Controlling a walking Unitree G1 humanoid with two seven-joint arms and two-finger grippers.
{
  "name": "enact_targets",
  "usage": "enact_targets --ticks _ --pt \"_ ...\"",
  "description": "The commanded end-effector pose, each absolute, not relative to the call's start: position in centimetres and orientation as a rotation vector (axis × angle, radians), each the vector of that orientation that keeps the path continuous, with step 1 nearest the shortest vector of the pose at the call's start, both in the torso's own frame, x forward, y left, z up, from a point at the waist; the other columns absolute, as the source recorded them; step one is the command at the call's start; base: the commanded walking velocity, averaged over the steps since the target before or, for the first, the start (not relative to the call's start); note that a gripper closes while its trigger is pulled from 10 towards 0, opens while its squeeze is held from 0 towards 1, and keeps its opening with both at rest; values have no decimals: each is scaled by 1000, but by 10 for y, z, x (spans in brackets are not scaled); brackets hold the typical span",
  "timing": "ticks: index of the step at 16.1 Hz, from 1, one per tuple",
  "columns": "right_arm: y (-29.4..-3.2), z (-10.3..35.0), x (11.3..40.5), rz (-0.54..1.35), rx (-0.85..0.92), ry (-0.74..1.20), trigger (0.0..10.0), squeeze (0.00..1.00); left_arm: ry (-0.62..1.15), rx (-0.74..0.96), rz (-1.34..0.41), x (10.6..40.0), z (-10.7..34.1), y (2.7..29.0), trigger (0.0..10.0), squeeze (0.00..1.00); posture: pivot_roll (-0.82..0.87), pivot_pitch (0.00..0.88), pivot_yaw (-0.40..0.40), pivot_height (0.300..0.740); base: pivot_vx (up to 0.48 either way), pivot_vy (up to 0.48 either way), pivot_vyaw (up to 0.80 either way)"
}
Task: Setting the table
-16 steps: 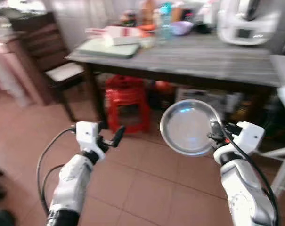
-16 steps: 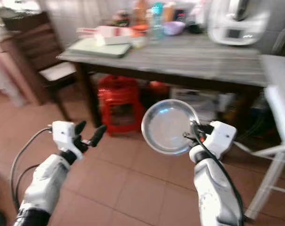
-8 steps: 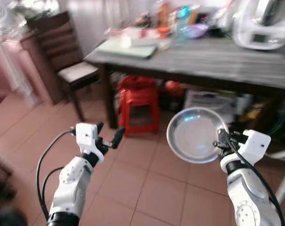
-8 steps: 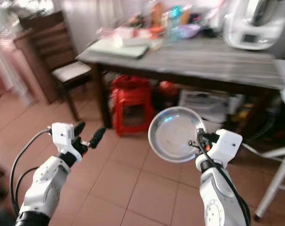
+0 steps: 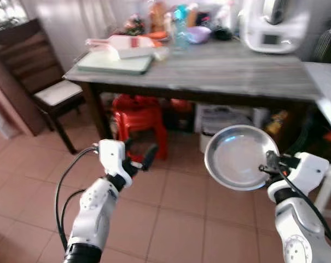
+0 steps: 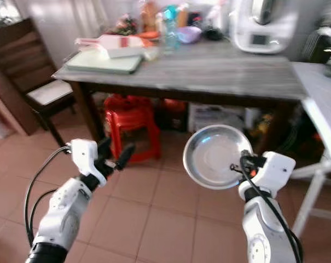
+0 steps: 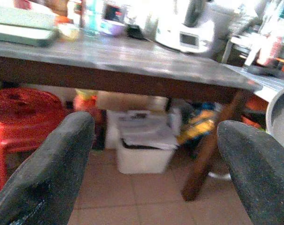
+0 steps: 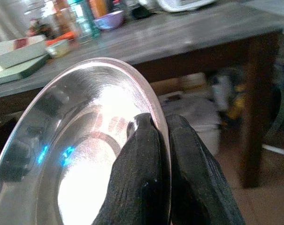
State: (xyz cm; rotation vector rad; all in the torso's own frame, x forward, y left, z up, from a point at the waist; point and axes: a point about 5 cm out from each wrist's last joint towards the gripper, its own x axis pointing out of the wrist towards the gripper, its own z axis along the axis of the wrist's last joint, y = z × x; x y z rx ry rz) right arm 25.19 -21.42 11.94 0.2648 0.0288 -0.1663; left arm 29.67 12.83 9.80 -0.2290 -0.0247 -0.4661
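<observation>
**A:** Where is your plate right now?

**B:** Your right hand holds the shiny metal plate by its edge. The two black fingers pinch the rim tight, one on each side. The plate stands tipped up on its side, out over the tile floor. It is not on the counter yet. The counter is ahead of you.

**A:** And the other hand?

**B:** Your left hand is open and holds nothing. Its fingers are spread wide apart, and it points at the white bin under the counter.

**A:** What could go wrong?

**B:** I think the plate could slip. You only hold a thin bit of the rim, and metal is slick. A bump while you walk could shake it loose, and it would clang on the floor. The plate could also knock the counter's edge if you lift it too late. The far end of the counter is crowded with bottles, a purple bowl and a big white machine, so put it down on the bare near part. The chair is off to your left.

**A:** Can you read any words?

**B:** No. The bottle labels and the machine's little screen are too blurry to read.
</observation>
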Motion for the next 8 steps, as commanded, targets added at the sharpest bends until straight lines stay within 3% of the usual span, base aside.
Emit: enact_targets --ticks 1,8 --pt "-204 128 255 -128 270 -9 10000 0 -37 -210 -421 297 101 141 10000 0 -28 0 32 740 480 0 0" --pt "-202 128 256 -121 262 -7 10000 0 -37 -212 -431 296 101 138 10000 0 -24 0 30 740 480 0 0"
